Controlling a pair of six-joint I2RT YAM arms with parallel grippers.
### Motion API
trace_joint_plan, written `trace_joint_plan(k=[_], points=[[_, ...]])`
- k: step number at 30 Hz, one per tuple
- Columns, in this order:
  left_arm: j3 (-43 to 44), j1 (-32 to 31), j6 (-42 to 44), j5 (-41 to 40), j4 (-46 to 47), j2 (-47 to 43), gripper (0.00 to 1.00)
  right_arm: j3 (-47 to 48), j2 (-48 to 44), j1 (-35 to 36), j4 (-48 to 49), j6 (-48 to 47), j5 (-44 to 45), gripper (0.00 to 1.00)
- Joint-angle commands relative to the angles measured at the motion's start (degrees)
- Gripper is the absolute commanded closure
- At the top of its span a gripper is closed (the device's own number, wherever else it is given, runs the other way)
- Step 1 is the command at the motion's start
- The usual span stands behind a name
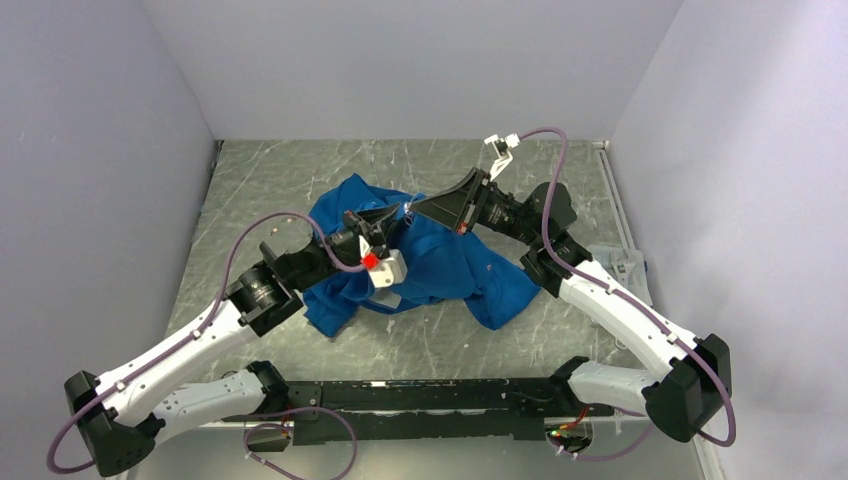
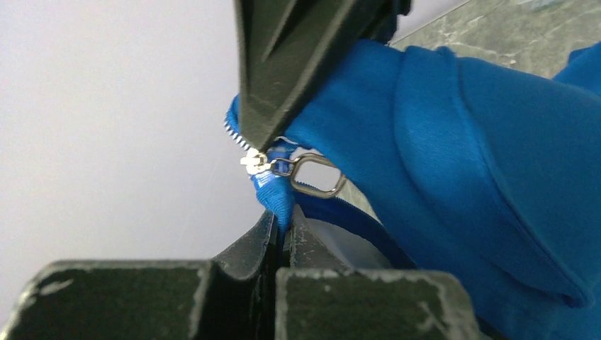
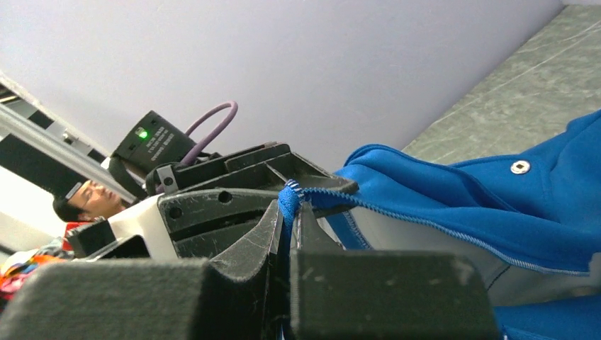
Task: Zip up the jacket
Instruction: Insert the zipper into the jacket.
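The bright-blue jacket [image 1: 450, 265] lies bunched in the middle of the table, its upper edge lifted between the two grippers. My left gripper [image 2: 283, 221] is shut on the blue zipper tape just below the silver slider and its ring pull [image 2: 317, 176]. My right gripper [image 3: 287, 212] is shut on the end of the other zipper tape, right beside the left gripper [image 3: 227, 209]. The zipper teeth [image 3: 425, 221] run off to the right above the pale lining [image 3: 425, 248]. In the top view both grippers meet over the jacket, left [image 1: 385, 228] and right [image 1: 418, 208].
The grey marbled table [image 1: 300, 170] is closed in by pale walls on three sides. A white clip-like part [image 1: 500, 148] sits near the back. A grey object [image 1: 622, 265] lies at the table's right edge. A silver snap [image 3: 520, 167] shows on the jacket.
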Motion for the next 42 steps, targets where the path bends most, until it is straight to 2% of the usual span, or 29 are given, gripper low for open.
trace_joint_plan(k=[1,5,8,23,31,38,40,42], points=[[-2.3,-0.4,7.7,10.5,4.4,-3.3,1.00,0.7,-0.3,0.3,5.6,2.2,-2.0,1.00],[-3.9,-0.4,9.2,9.8,5.2,-3.5,0.97,0.1,-0.5,0.3,6.6,4.0,-4.1,1.00],[-4.3,-0.4,9.6,8.1,6.0,-3.5,1.00,-1.1,-1.0,0.3,6.8,5.4,-4.5,1.00],[-8.9,-0.5,18.5,15.0,7.9,-6.4,1.00,-6.5,-3.8,0.2,4.7,8.2,0.2,1.00],[-11.7,-0.5,22.9,23.3,6.1,-9.7,1.00,-8.6,-5.6,0.3,1.8,8.8,5.6,1.00],[-11.4,-0.5,21.9,22.0,6.2,-9.6,1.00,-7.4,-5.2,0.8,1.5,8.7,4.8,1.00],[-11.1,-0.8,20.2,18.4,7.9,-8.5,0.84,-6.8,-4.6,1.3,1.9,8.6,4.1,1.00],[-10.3,-1.0,18.6,13.4,10.0,-6.9,0.81,-6.9,-4.3,1.8,2.2,8.7,4.0,1.00]])
